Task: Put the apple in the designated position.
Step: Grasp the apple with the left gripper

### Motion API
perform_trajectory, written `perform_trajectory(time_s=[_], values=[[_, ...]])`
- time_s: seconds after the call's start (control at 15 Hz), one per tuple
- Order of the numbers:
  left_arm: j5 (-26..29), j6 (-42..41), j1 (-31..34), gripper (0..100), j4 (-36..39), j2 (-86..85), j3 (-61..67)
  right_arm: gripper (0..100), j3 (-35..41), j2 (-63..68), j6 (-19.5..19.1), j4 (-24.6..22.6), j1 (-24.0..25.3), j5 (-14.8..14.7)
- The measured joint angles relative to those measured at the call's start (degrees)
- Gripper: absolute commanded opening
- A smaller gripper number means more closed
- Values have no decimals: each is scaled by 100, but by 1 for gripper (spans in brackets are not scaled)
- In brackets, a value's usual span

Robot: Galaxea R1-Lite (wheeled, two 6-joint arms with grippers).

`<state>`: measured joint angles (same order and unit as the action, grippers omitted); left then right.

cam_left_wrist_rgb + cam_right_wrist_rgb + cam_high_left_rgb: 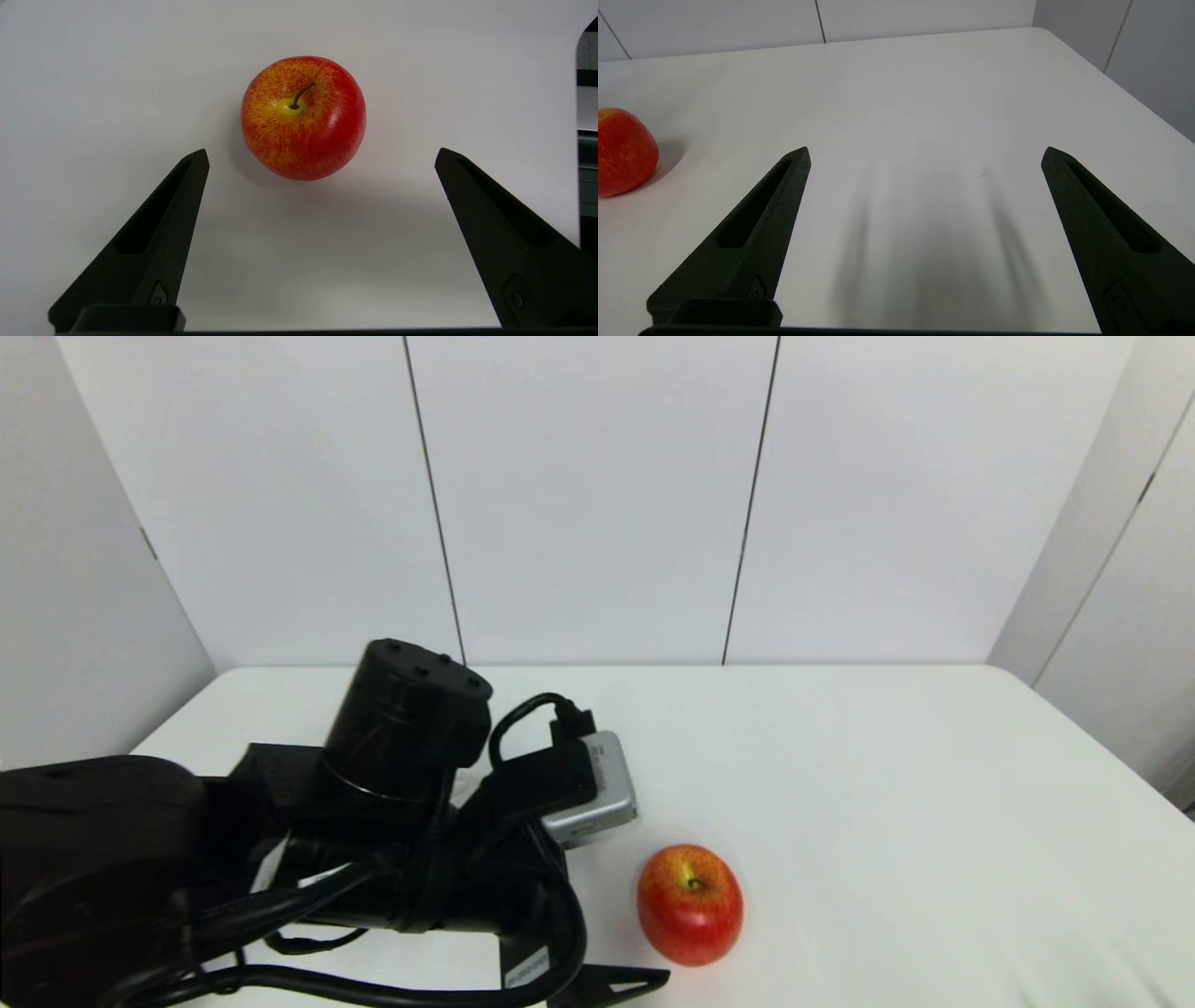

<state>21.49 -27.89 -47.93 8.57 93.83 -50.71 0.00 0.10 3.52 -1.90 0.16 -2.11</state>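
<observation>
**Apple resting free on table, both claws spread**

Glossy red apple with a yellow-orange blush round its short brown stem sits upright on the plain white tabletop, near the front edge, just off centre. Nothing touches it.

Left arm reaches in from 8 o'clock in the head view, its black wrist housing and cable loops beside the apple at 9 o'clock. Silver-grey wrist camera box lies at the apple's 10 o'clock. Left gripper hovers above the fruit, black fingers spread wide, released, tips apart from the skin on both sides.

Right gripper is out of the head view, low over bare table, fingers likewise spread and holding nothing; the apple shows at its far 9 o'clock, well apart.
</observation>
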Motion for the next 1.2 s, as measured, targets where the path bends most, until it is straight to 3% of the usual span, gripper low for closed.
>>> perform_trajectory(time_s=[1.2], values=[[20, 37, -223, 100, 16, 1552, -829, 100, 0, 0, -5, 0, 0, 0]])
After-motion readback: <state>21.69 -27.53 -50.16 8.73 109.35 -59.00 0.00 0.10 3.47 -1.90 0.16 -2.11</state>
